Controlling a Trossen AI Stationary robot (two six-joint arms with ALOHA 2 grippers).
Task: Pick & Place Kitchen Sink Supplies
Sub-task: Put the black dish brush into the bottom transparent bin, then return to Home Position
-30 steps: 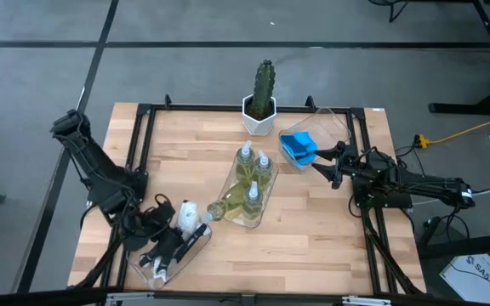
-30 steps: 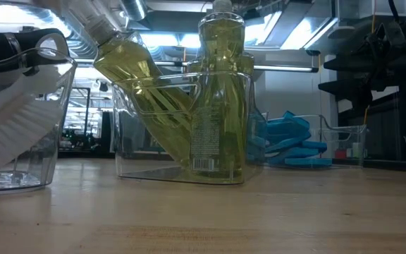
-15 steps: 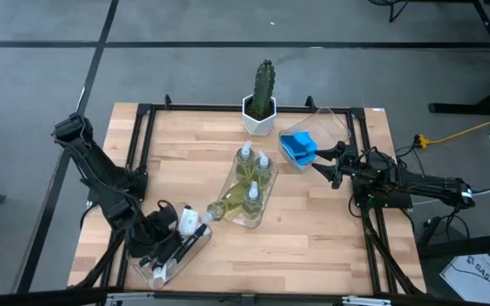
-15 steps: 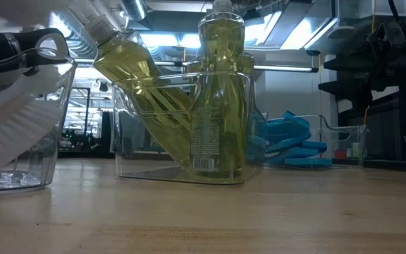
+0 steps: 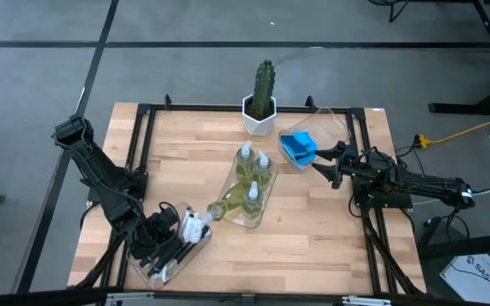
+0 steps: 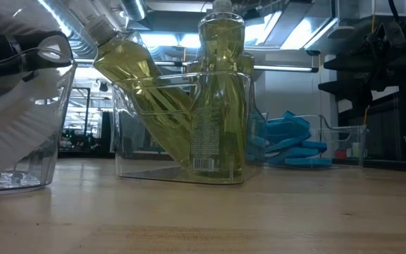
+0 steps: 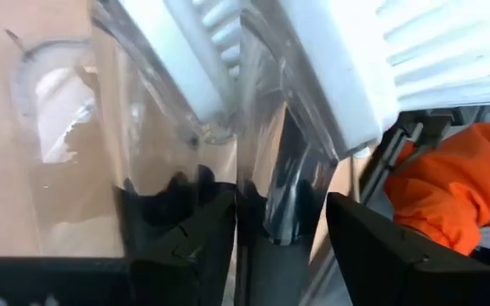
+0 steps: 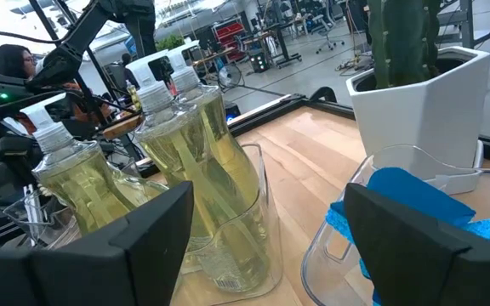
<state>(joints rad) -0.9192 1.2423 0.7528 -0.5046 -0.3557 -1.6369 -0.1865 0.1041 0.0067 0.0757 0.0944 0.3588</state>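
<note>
Black-handled brushes [image 5: 173, 246] with white heads lying in the near-left clear tray [image 5: 196, 246], handles toward the near edge, bristles toward the middle; left gripper [image 5: 153, 240] down at that tray, fingers parted, a brush handle in the gap between them in the left wrist view, contact hard to tell. Clear bottles [image 5: 254, 174] of yellow-green liquid standing in the centre tray [image 5: 247, 219], one more bottle [image 5: 219, 206] tipped over its left rim. Blue sponges [image 5: 297, 148] stacked in the far-right tray [image 5: 334, 127], just right of the cactus [image 5: 264, 89] in its white pot. Right gripper [image 5: 323, 164] raised beside the sponges, jaws wide, nothing between them
</note>
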